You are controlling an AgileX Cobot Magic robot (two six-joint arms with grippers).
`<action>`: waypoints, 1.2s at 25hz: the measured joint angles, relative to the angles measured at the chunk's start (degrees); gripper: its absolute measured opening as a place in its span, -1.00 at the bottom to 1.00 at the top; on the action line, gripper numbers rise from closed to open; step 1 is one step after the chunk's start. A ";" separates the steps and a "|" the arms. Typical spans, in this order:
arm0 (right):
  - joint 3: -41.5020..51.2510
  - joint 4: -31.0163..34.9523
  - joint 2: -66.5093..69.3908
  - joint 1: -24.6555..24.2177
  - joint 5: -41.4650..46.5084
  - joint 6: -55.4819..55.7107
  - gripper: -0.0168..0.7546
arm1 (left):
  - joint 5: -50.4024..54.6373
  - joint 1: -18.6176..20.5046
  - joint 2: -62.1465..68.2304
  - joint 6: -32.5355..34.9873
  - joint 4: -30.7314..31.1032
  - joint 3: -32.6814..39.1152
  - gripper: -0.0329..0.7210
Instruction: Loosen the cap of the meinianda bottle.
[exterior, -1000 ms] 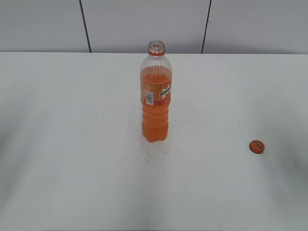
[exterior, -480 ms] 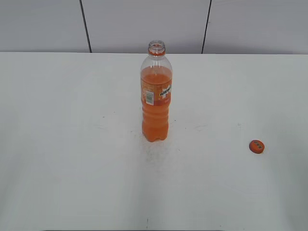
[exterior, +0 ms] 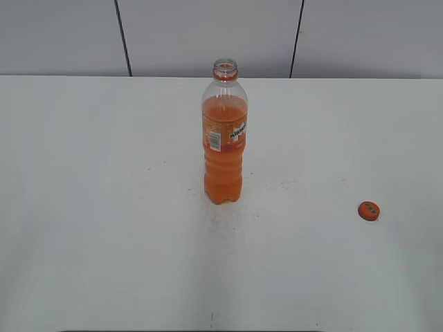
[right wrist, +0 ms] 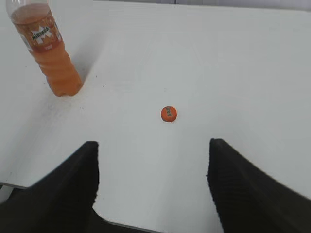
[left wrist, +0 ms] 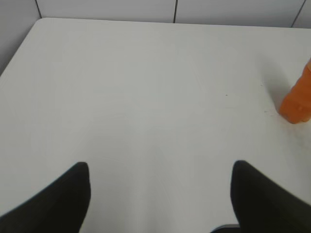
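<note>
The meinianda bottle (exterior: 224, 135) stands upright in the middle of the white table with its mouth open and no cap on it. It also shows in the right wrist view (right wrist: 48, 46), and its base shows in the left wrist view (left wrist: 296, 99). The orange cap (exterior: 369, 210) lies on the table to the right of the bottle, apart from it, and shows in the right wrist view (right wrist: 168, 114). My left gripper (left wrist: 160, 167) is open and empty, left of the bottle. My right gripper (right wrist: 153, 145) is open and empty, short of the cap. Neither gripper shows in the exterior view.
The white table (exterior: 104, 207) reaches a grey panelled wall (exterior: 69, 34) at the back. Its front edge (right wrist: 146, 225) lies just under my right gripper. The table's rounded far left corner (left wrist: 41, 22) shows in the left wrist view.
The bottle has not moved, and the cap has barely shifted. Faint shadows at the left and right edges of the table have faded from the exterior view.
</note>
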 joint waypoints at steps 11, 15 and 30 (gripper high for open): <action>1.64 -0.46 -5.63 0.00 6.18 -0.12 0.40 | -1.37 0.00 -0.01 0.71 -0.99 1.12 0.52; 1.65 -0.61 -5.68 0.00 6.18 -0.24 0.40 | -1.42 0.00 -0.01 0.71 -0.99 1.12 0.52; 1.65 -6.16 -7.56 -0.06 6.15 0.25 0.40 | -1.65 -2.04 -0.01 0.78 -0.80 1.13 0.52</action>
